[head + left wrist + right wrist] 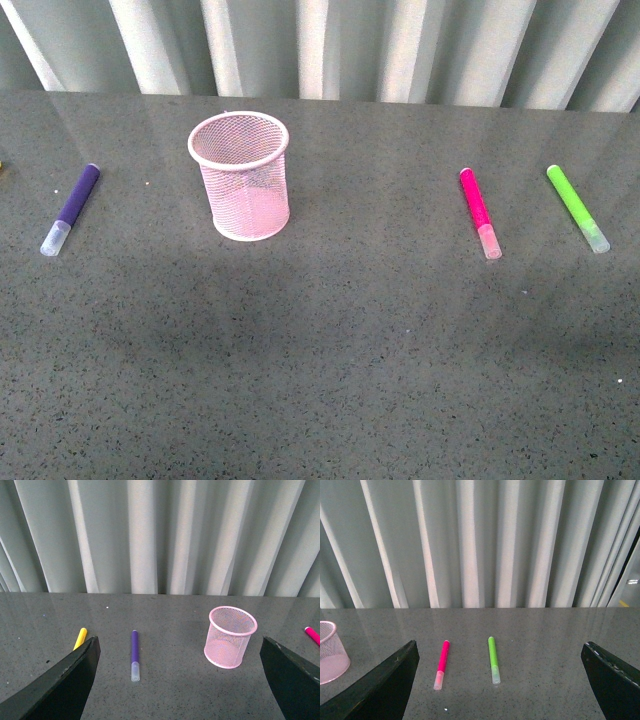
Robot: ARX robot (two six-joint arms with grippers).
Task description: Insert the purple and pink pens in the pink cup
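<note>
The yellow pen (80, 637) is partly hidden behind a left jaw; the pink cup (240, 190) is cut off in the right wrist view. Both left jaws and right jaws stand wide open, empty. On the desk (320, 380), the purple pen (72, 208) lies left of the upright cup, the pink pen (478, 212) well right.

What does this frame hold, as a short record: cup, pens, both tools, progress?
pink cup: upright on the table, no pen in it
purple pen: lying flat, left of the cup, apart from it
pink pen: lying flat, right of the cup
green pen: lying flat, right of the pink pen
yellow pen: partly visible beyond the purple pen, away from the cup
left tool: open, holding nothing
right tool: open, holding nothing
progress: neither pen inserted yet
</note>
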